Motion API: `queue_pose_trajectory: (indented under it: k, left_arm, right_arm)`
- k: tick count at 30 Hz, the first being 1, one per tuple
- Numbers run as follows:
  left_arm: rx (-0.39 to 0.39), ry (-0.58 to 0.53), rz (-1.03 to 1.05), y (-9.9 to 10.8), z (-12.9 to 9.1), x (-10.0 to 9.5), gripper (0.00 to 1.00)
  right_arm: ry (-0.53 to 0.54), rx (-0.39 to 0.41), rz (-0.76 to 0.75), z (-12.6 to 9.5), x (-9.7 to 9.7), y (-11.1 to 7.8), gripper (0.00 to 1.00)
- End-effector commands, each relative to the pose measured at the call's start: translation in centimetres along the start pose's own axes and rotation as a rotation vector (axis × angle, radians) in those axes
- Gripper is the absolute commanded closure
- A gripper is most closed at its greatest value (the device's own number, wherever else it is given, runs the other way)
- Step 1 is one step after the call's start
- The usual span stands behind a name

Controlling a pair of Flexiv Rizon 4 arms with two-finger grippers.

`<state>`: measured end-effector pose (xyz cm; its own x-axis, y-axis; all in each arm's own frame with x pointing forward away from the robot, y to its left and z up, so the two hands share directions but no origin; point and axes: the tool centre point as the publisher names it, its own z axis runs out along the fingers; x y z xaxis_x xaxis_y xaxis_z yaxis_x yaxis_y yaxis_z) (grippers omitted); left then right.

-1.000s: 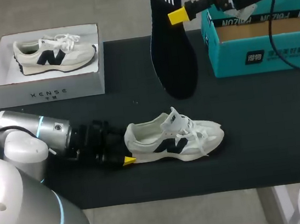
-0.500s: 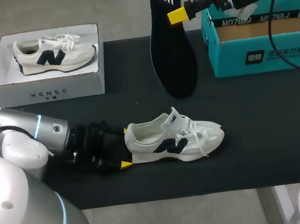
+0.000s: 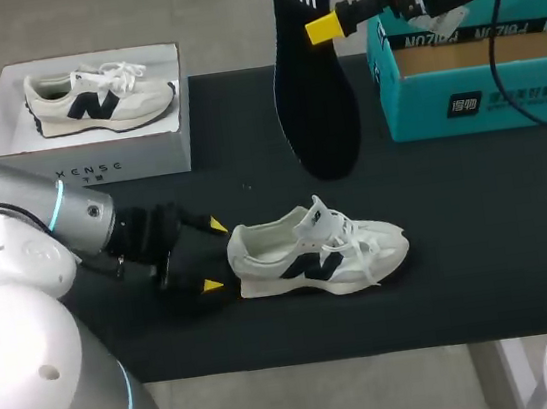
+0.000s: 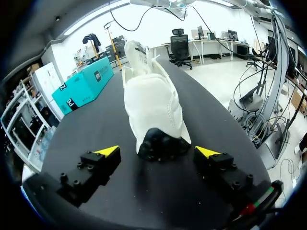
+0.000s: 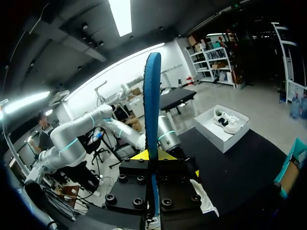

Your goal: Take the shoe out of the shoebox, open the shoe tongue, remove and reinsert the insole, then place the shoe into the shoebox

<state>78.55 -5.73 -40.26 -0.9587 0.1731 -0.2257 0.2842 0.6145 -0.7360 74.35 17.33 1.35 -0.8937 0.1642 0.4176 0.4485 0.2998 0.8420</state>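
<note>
Insole (image 3: 314,88) white logo; teal shoebox (image 3: 412,106) white print.

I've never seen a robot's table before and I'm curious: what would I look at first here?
Probably the long dark insole, held upright in the air by the right gripper over the table's far side. Next comes the white sneaker sitting in the middle of the black tabletop, with the left gripper open right at its heel.
</note>
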Motion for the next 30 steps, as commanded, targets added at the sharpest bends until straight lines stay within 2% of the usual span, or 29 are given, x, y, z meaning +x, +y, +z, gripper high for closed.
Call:
queue_pose_trajectory:
  k: [1, 4, 9, 12, 16, 22, 27, 30]
  left_arm:
    - [-0.183, 0.065, 0.034, -2.8, -3.1, 0.4, 0.0]
    - [-0.254, 0.081, 0.049, -4.4, -3.2, 0.9, 0.0]
    - [-0.353, 0.115, 0.066, -5.5, -3.2, 1.9, 0.0]
    - [-0.367, 0.122, 0.068, -5.8, -3.5, 2.5, 0.0]
    - [-0.381, 0.13, 0.05, -5.3, -4.1, 3.0, 0.0]
    - [-0.405, 0.122, 0.017, -4.6, -4.7, 2.5, 0.0]
    - [-0.426, 0.127, 0.004, -4.9, -4.7, 2.0, 0.0]
    - [-0.474, 0.111, 0.007, -5.3, -4.5, 1.8, 0.0]
  right_arm:
    - [-0.001, 0.002, 0.001, 0.2, -0.1, 0.1, 1.0]
    - [-0.001, 0.002, 0.001, 0.2, -0.1, 0.1, 1.0]
    - [-0.001, 0.002, 0.001, 0.2, -0.1, 0.1, 1.0]
    - [-0.001, 0.002, 0.001, 0.2, -0.1, 0.1, 1.0]
    - [-0.001, 0.002, 0.001, 0.2, -0.1, 0.1, 1.0]
    - [-0.001, 0.002, 0.001, 0.2, -0.1, 0.1, 1.0]
    - [-0.001, 0.002, 0.001, 0.2, -0.1, 0.1, 1.0]
    - [-0.001, 0.002, 0.001, 0.2, -0.1, 0.1, 1.0]
